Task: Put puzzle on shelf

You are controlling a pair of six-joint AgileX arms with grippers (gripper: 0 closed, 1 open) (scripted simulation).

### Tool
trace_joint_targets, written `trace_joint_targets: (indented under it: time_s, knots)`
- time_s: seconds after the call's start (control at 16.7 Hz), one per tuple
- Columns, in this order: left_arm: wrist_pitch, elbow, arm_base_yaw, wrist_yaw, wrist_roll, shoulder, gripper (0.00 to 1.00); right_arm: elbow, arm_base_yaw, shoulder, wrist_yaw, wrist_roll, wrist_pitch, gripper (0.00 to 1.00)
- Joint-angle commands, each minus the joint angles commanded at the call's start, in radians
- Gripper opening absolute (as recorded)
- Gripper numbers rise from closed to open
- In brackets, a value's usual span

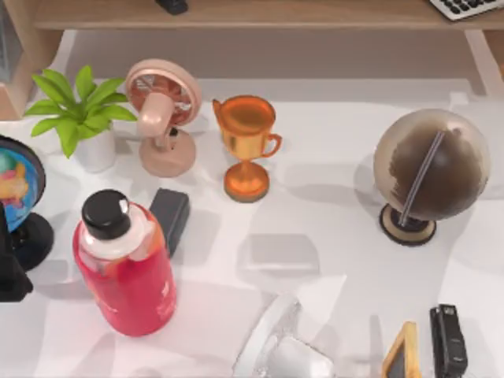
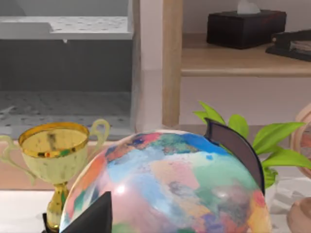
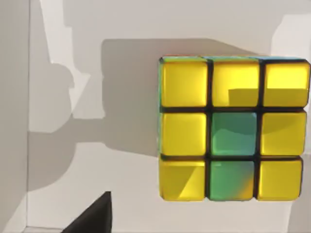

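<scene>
Yellow-faced, one puzzle [image 3: 233,128] lies on white tabletop [image 3: 121,194]; both arms' fingers' state I cannot tell

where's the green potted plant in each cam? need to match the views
Top view: the green leafy plant in a white pot stands upper left, beside the pink desk fan.
Left wrist view: its leaves rise behind the multicoloured globe, below the light-brown wooden shelf.
Right wrist view: looks at the yellow-and-green cube puzzle on the white tabletop.
Shared landmark: the multicoloured globe, at the top view's left edge.
</scene>
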Motion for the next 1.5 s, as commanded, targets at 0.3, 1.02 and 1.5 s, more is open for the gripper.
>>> trace_joint_targets:
  time_s: [0.3, 1.02, 1.5]
  knots:
    - [0.000, 0.000, 0.000, 0.000, 0.000, 0.000, 1.00, -0.037, 0.007, 0.037, 0.002, 0.008, 0.075, 1.00]
    - [0.000, 0.000, 0.000, 0.000, 0.000, 0.000, 1.00, -0.073, 0.018, 0.087, 0.005, 0.019, 0.162, 0.62]
    - [0.000, 0.000, 0.000, 0.000, 0.000, 0.000, 1.00, -0.073, 0.018, 0.087, 0.005, 0.019, 0.162, 0.02]
